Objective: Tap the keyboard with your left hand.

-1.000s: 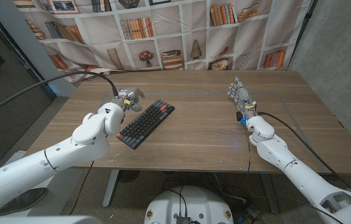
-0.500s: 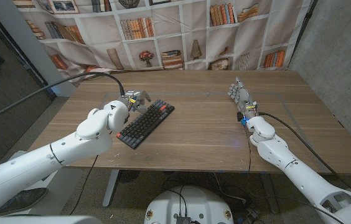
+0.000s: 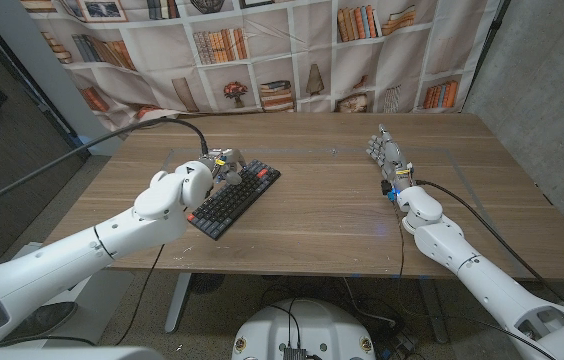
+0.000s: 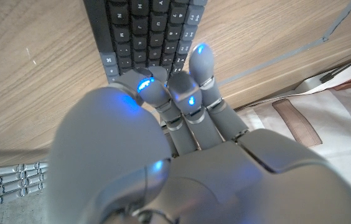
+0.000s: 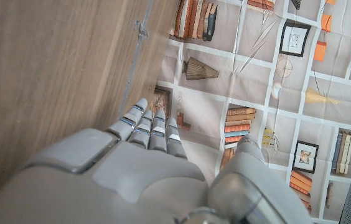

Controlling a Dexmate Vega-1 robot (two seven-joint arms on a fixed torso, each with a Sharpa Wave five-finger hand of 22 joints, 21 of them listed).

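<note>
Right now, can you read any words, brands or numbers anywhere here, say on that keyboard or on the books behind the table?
No text is readable.
keyboard: the keys carry pale marks, too blurred to read.
bookshelf backdrop: the book spines and framed pictures are too small to read.
left hand, right hand: no lettering shows.

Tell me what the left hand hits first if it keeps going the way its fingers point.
Most likely the keyboard: the left hand has its fingers aimed at the key rows in the wrist view, and it sits over the keyboard's far end in the head view. The height above the keys is unclear.
</note>
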